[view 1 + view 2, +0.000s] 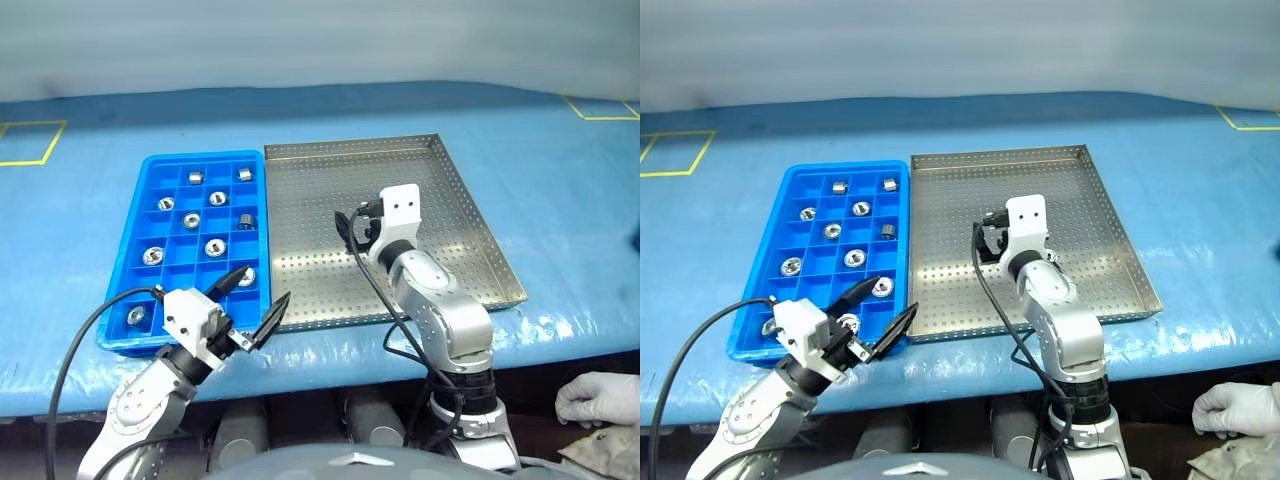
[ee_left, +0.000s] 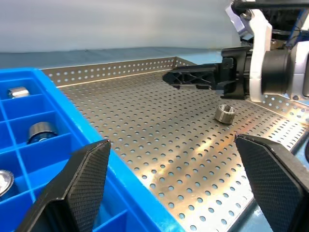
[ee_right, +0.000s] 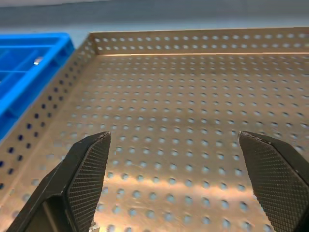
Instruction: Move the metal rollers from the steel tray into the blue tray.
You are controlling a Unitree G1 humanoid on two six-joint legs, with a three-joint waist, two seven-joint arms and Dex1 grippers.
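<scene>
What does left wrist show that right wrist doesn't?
Left wrist: one roller loose on the steel tray, the open right gripper near it, and others sitting in blue tray cells. Right wrist: nothing extra, just bare steel tray floor up to the far rim. Both: steel tray and blue tray edge.

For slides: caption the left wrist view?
Open left gripper faces one metal roller on steel tray.
</scene>
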